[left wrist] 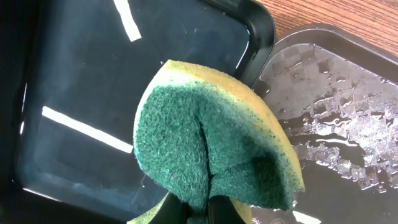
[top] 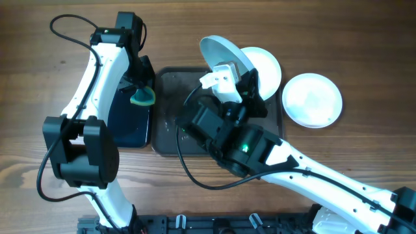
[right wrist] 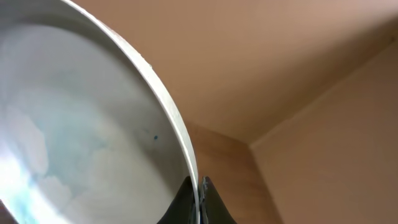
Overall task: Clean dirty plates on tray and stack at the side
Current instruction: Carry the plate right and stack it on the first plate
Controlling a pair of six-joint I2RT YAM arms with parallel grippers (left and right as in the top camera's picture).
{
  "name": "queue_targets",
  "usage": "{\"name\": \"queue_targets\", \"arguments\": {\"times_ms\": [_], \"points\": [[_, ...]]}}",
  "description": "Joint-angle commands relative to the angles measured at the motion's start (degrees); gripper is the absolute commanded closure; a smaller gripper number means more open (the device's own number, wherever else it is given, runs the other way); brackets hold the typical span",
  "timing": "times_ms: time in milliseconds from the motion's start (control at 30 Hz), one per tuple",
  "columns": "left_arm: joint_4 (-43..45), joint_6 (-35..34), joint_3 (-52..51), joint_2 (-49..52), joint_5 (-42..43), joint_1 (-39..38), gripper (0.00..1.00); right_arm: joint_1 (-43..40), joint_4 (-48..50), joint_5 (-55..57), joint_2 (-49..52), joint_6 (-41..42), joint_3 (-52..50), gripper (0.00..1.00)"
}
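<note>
Over the left part of the wooden tabletop [top: 39, 39], the white-and-black left arm reaches to the far side. The left gripper [left wrist: 199, 214] is closed on a half-round sponge with a green scouring face and a yellow foam rim [left wrist: 211, 143]. The sponge hangs over the right edge of a small, deep, glossy black rectangular tray [left wrist: 124, 93], near that tray's far right corner. Just beside the small black tray, on its right, lies the large dark grey-brown rectangular tray with rounded corners [top: 170, 123]. Its textured bottom is wet, with beads and streaks of water showing in the left wrist view. Above the far half of the large tray, the right gripper [right wrist: 198, 199] is clamped on the rim of a round white plate [top: 221, 52] and holds it tilted steeply on edge, off the tray bottom. The right wrist view shows a faint bluish smear and a small blue speck on the held plate's inner face. A second round white plate [top: 268, 65] lies flat at the large tray's far right corner, partly hidden behind the held plate and the gripper. A third round white plate [top: 312, 99] rests on the tabletop just beside the large tray's right edge and looks nearly plain white.
</note>
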Motion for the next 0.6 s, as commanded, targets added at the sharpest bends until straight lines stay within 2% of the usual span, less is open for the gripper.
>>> {"name": "queue_targets", "arguments": {"times_ms": [0,133,300,467,567], "points": [[-0.1,-1.0,0.8,-1.4,0.5,0.3,0.96,-1.1,-1.5,-16.5,-0.9,2.9,0.7,0.96],[-0.3,-1.0,0.8,-1.4,0.5,0.3,0.96,-8.0,-5.7,-43.0,-0.6,13.8,0.7,0.96],[-0.3,-1.0,0.8,-1.4,0.5,0.3,0.96,-20.1,-7.0,-67.6,-0.3,15.1,0.7,0.96],[-0.3,-1.0,0.8,-1.4,0.6,0.3,0.96,-37.3,-6.6,-95.4,-0.4,15.0,0.7,0.96],[-0.5,-1.0,0.8,-1.4,0.6,0.3,0.96,-48.4,-8.7,-101.8,-0.6,15.1,0.7,0.96]]}}
